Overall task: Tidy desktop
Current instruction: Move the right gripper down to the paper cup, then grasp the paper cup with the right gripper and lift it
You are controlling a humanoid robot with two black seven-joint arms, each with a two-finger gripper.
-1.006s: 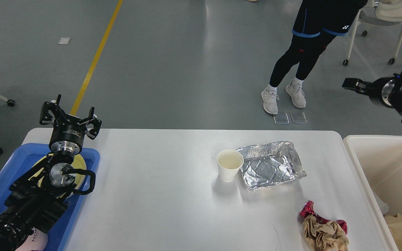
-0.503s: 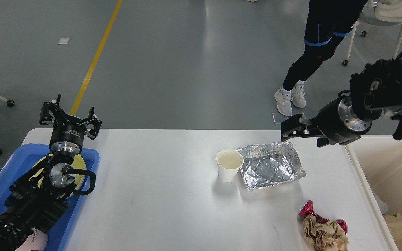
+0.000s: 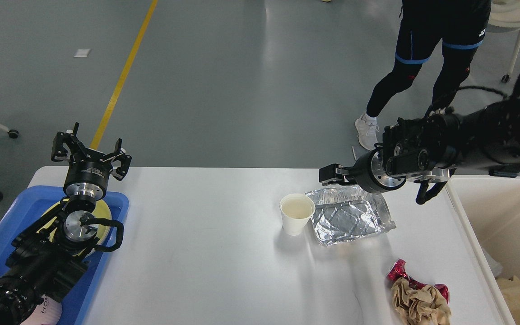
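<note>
The white desktop [image 3: 206, 257] holds a white paper cup [image 3: 297, 215] with pale liquid, a crumpled foil tray [image 3: 352, 219] right beside it, and a wad of brown paper with a red wrapper [image 3: 418, 298] at the front right. My left gripper [image 3: 91, 151] is open and empty above the far end of the blue tray [image 3: 16, 212]. My right gripper [image 3: 331, 175] hovers over the foil tray's far left corner, just behind the cup; it looks large and dark, with its fingers seen edge-on, pointing left, so they cannot be told apart.
A yellow plate [image 3: 103, 210] lies in the blue tray under my left arm. A cream bin [image 3: 503, 203] with paper waste stands at the table's right edge. A person [image 3: 427, 54] stands behind the table's far right.
My right arm has swung in from the far right, down and left, to above the foil tray. The person has stepped to the right. My left arm has not moved.
</note>
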